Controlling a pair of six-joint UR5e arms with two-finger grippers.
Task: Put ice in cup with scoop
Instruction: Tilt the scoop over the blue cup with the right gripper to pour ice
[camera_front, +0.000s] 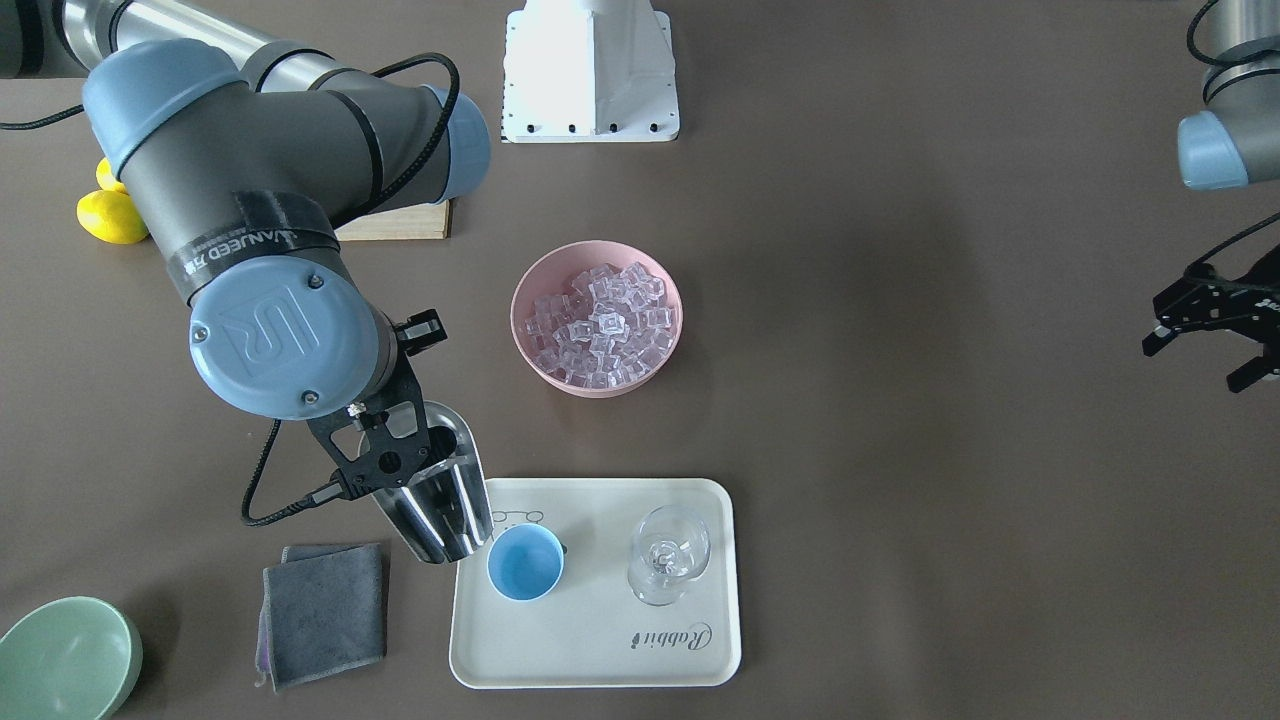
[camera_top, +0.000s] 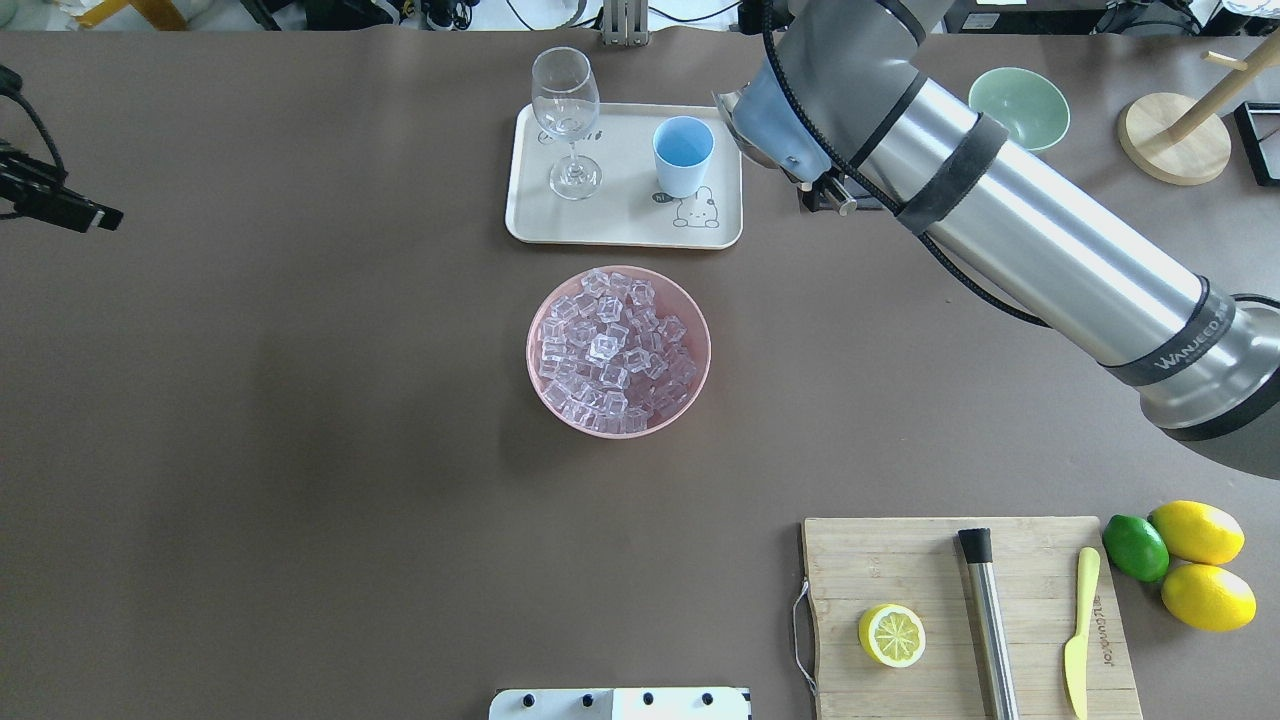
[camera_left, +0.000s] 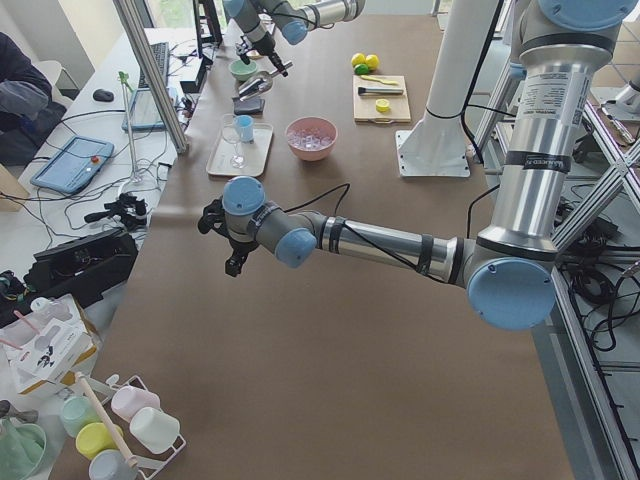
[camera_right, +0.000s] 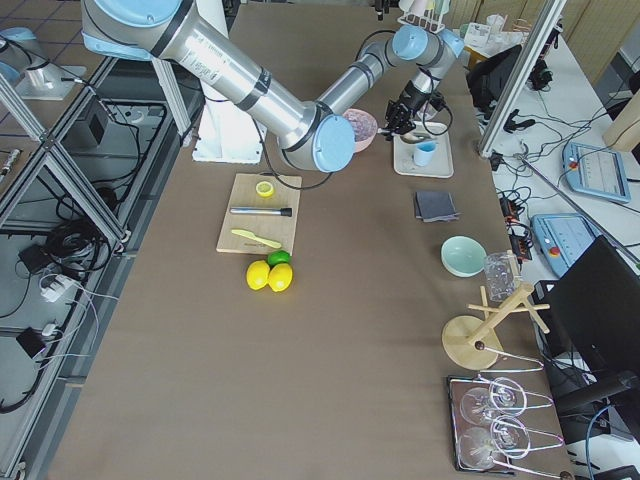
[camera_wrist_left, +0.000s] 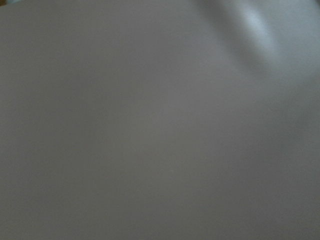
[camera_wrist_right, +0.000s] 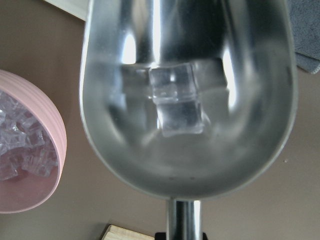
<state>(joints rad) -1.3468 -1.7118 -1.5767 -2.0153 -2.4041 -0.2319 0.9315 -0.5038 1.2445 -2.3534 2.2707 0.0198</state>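
Tray (camera_front: 560, 655), wine glass (camera_front: 668, 555) — upright, grey cloth (camera_front: 325, 612)

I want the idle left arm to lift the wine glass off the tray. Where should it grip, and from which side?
Probably the stem of the wine glass, just under the bowl, with the left tool level, coming from the robot's left. The glass stands upright, and that side is free; the cup and the scoop crowd its other side.

Brown surface (camera_right: 330, 380), big silver right arm (camera_right: 250, 90) reaching far across, its black gripper (camera_right: 400, 122) just beside a small light-blue cup (camera_right: 425, 154) on a pale tray (camera_right: 441, 168), grey folded cloth (camera_right: 436, 205) nearby, pale-green bowl (camera_right: 464, 256), wooden board (camera_right: 280, 230) with yellow lemons (camera_right: 259, 275) beside it.
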